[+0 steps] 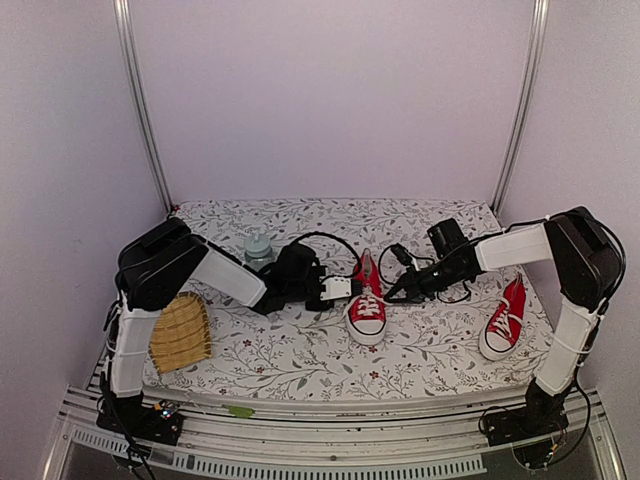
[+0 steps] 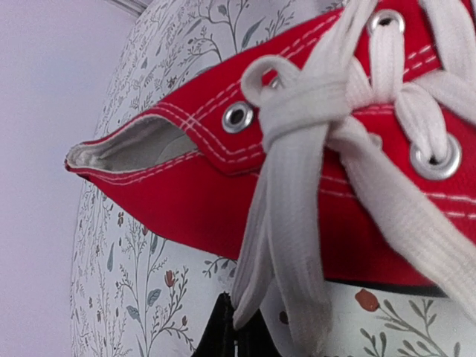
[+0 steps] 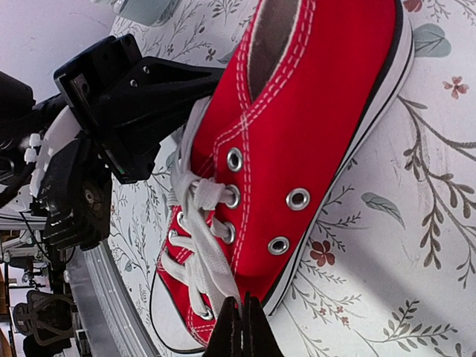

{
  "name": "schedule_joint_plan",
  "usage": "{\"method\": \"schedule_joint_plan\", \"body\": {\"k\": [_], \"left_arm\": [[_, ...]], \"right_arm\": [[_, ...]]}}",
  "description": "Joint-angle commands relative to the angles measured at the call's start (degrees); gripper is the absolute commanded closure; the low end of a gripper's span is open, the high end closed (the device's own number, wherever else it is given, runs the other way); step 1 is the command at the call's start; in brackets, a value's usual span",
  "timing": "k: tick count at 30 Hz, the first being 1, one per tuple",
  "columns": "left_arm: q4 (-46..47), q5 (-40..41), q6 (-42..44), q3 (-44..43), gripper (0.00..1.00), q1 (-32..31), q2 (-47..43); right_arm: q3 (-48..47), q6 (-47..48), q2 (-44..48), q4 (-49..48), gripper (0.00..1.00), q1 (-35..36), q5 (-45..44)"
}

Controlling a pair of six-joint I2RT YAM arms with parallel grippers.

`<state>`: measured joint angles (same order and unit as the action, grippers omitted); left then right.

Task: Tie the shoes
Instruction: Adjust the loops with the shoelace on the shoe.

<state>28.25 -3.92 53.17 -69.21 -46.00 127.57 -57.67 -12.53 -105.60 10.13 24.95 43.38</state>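
Top external: middle shoe (image 1: 367,305) lies near-far, toe toward the bases (image 1: 140,420); both jaws clamp its laces (image 2: 297,223).

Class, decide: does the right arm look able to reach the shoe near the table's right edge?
Probably yes: the shoe lies bare beside the right arm, though its gripper seems shut on the other shoe's lace.

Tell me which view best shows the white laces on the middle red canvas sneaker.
Left wrist: the white laces fill the frame's right half, crossings and eyelets sharp. Right wrist shows most of the lacing, smaller, on the red canvas sneaker. Top external shows only tiny white crisscrosses.
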Motion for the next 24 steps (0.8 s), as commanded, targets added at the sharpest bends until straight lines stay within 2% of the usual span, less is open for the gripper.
{"method": "schedule_joint_plan", "body": {"k": [1,22,23,24], "left_arm": [[1.6,1.4,-2.8,1.1,1.00,0.4,-0.7],[-1.6,0.0,-1.3,2.0,1.00,1.1,-1.6],[-1.9,-1.1,-0.9,2.2,1.00,0.9,-2.1],[-1.9,-2.2,-0.7,2.5,1.00,0.7,-2.7]], "right_arm": [[1.4,1.3,1.5,1.3,0.99,-0.6,-1.8],[1.9,3.3,-2.1,1.6,0.99,-1.9,-2.5],[1.4,3.5,-2.0,1.9,0.98,-1.9,-2.3],[0.9,3.8,-1.8,2.0,0.93,-1.9,-2.2]]}}
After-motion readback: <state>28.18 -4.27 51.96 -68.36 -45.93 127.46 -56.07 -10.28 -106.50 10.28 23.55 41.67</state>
